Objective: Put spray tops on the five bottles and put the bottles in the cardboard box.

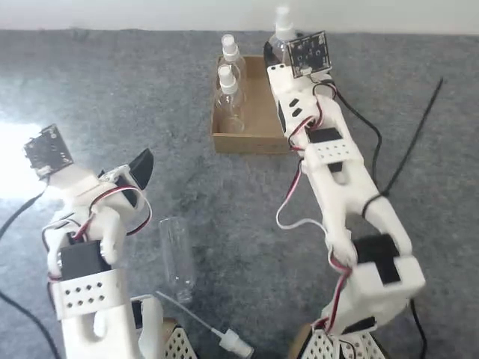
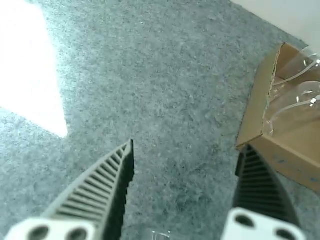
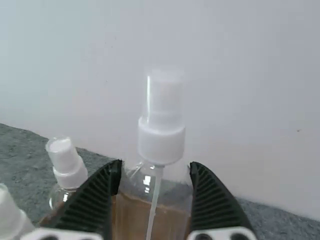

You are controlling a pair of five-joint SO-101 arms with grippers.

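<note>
My right gripper (image 1: 280,49) (image 3: 155,168) is shut on a clear bottle (image 3: 150,190) with a white spray top (image 1: 283,22) (image 3: 161,127), held upright over the far right corner of the cardboard box (image 1: 247,140). Two capped bottles (image 1: 230,57) (image 1: 227,87) stand in the box's left side. An uncapped clear bottle (image 1: 177,258) lies on the grey mat to the right of my left arm, and a loose spray top (image 1: 233,342) with its tube lies nearer the front edge. Beside the lying bottle, my left gripper (image 1: 141,183) (image 2: 187,148) hangs open above the mat with nothing in it.
The grey mat (image 1: 150,97) is bare between the left arm and the box (image 2: 260,115). A white wall (image 3: 240,75) rises just behind the box. Cables (image 1: 374,149) trail along the right arm, and a black one (image 1: 419,131) lies at the right.
</note>
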